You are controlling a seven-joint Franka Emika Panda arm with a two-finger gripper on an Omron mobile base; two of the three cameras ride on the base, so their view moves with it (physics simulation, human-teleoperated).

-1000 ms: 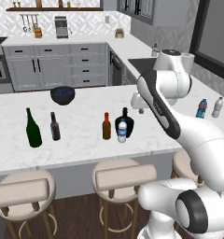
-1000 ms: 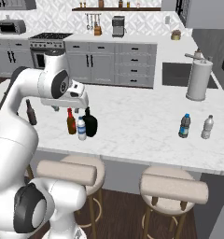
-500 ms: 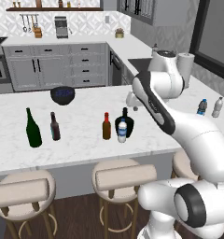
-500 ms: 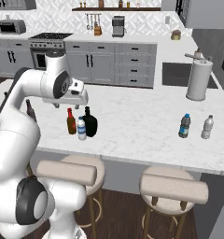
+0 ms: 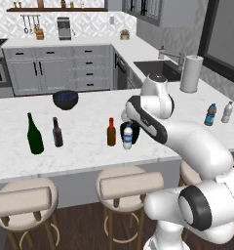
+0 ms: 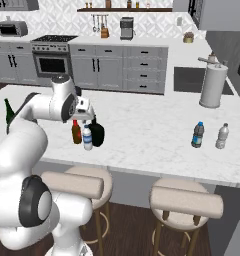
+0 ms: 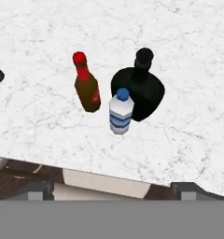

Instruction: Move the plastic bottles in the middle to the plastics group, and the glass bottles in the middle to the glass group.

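Three bottles cluster mid-counter: a small clear water bottle with a blue label band [image 7: 121, 112] [image 5: 128, 137] [image 6: 87, 138], a slim amber bottle with a red top [image 7: 87, 89] [image 5: 111, 132] [image 6: 76, 132], and a squat black bottle [image 7: 141, 92] [image 6: 97, 134]. My gripper [image 7: 113, 189] hangs open above them, holding nothing, and the hand [image 6: 85, 109] hovers just over the cluster. The plastics group [image 5: 210, 114] [image 6: 197, 135] stands on the right of the counter. The tall green bottle [image 5: 35, 134] and the brown labelled bottle [image 5: 57, 133] stand on the left.
A dark bowl [image 5: 65, 99] sits at the back of the counter and a paper towel roll [image 5: 189, 73] stands by the sink. Stools [image 5: 131, 183] line the counter's front edge, close below the middle bottles.
The arm has swung left and lowered, so the hand went from right of the middle bottles to just above them. No bottle has moved.
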